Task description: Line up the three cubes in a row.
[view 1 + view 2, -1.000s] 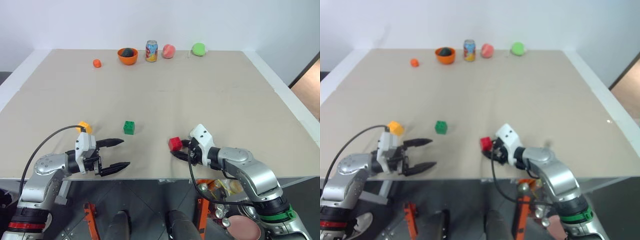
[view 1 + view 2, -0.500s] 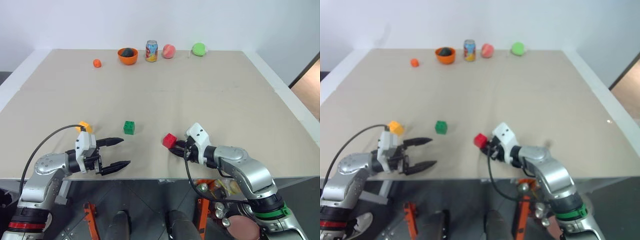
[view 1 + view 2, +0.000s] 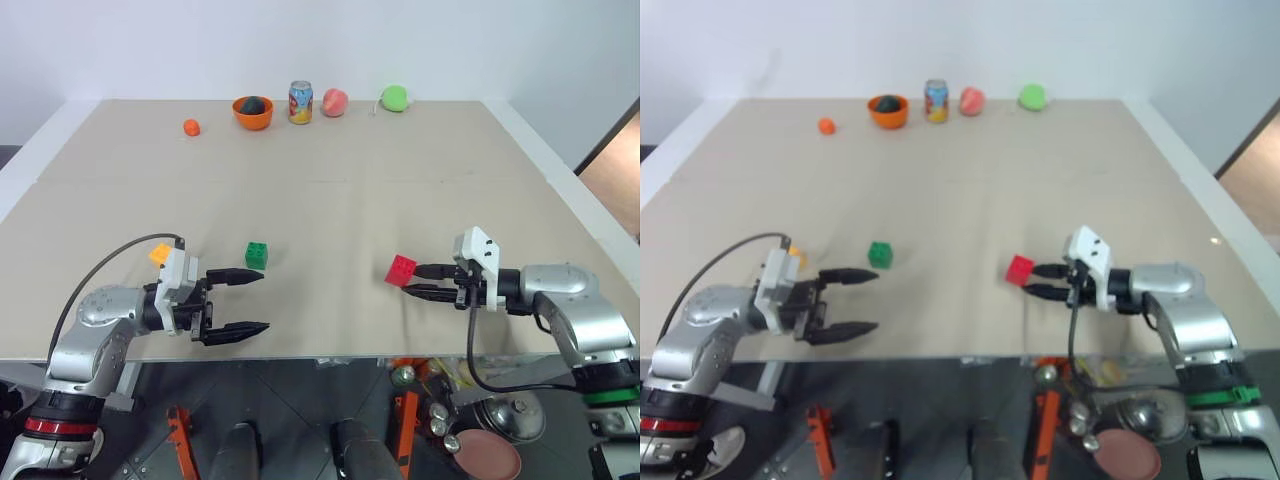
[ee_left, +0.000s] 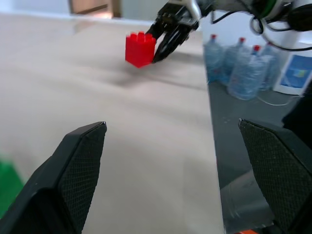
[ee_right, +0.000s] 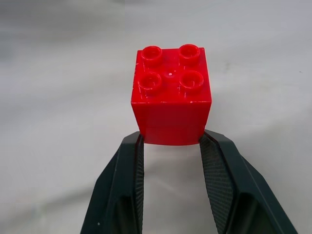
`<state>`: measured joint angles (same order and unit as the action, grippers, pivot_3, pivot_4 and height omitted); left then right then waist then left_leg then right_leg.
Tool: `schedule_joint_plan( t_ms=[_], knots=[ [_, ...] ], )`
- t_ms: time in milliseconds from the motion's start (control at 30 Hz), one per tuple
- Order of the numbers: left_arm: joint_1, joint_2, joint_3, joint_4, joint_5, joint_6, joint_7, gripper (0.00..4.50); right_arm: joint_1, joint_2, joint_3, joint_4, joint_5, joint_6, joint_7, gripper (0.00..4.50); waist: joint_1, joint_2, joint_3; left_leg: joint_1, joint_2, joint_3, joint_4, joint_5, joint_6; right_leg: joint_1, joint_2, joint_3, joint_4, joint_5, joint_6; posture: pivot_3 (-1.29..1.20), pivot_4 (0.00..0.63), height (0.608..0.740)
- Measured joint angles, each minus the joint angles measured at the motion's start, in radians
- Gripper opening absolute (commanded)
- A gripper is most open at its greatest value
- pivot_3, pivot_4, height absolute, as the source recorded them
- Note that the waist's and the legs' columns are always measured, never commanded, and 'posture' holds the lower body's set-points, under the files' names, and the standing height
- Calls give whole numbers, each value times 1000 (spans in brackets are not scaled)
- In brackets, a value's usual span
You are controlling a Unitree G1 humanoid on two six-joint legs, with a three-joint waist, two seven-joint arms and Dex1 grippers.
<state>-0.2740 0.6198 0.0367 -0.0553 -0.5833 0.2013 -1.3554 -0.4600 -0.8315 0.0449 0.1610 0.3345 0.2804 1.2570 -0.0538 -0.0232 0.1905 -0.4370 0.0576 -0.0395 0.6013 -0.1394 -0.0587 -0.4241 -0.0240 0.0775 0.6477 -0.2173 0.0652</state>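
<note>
Red cube [image 3: 401, 269]: a small studded plastic block, pinched at its near lower edge between the two black fingertips of the right gripper [image 3: 412, 281], whose jaws are closed onto it; it appears lifted just clear of the table [image 3: 420, 200], toward the right front. Green cube [image 3: 257, 254] sits on the table left of centre, well apart from the red one. Yellow-orange cube [image 3: 159, 254] lies further left, partly hidden behind the left gripper [image 3: 250, 300], whose jaws stand wide apart and hold nothing; that gripper hovers near the front edge, pointing right, across the front of the table. Handling, as a judgement: these blocks look light, rigid and smooth-sided, so they should tolerate a firm squeeze but could pivot or slip if caught only by a corner; the present hold on the red cube is shallow, at the fingertips, and a fuller grip across two flat opposite faces, below the studs, would be safer. The studded top is a poor surface to press on. Surroundings: along the far edge stand a small orange fruit [image 3: 192, 127], an orange bowl [image 3: 254, 112] with a dark item inside, a drinks can [image 3: 300, 102], a pinkish fruit [image 3: 335, 102] and a green fruit [image 3: 396, 97], all well apart from the working zone. Nothing lies between the red and green cubes; the only obstruction noted is the left gripper close to the yellow-orange cube.
</note>
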Motion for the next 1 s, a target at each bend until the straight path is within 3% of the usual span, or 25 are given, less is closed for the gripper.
schedule_joint_plan(
  t_ms=[167,467,967,1000],
  knots=[
    [-24,14,-4,8,-13,36,-49,4500,-161,8,79,190,-57,-99,168,1122,0,0,0,-1,0,0,0,0,0,0,0,0,0,0,1,0,150,740],
    [27,41,4,-35,-30,70,-67,4500,-320,98,178,464,-175,-284,268,1122,2,1,0,-1,0,0,0,0,0,0,0,0,0,-1,1,0,150,740],
    [78,62,28,-84,-56,91,-21,4500,-338,123,185,542,-218,-374,285,1122,5,1,1,0,0,0,0,0,0,0,0,0,1,0,1,0,150,740],
    [78,62,29,-84,-56,92,-18,4500,-339,128,185,547,-222,-378,285,1622,5,1,0,0,0,0,0,0,0,0,0,0,1,0,1,0,150,740]
  ],
)
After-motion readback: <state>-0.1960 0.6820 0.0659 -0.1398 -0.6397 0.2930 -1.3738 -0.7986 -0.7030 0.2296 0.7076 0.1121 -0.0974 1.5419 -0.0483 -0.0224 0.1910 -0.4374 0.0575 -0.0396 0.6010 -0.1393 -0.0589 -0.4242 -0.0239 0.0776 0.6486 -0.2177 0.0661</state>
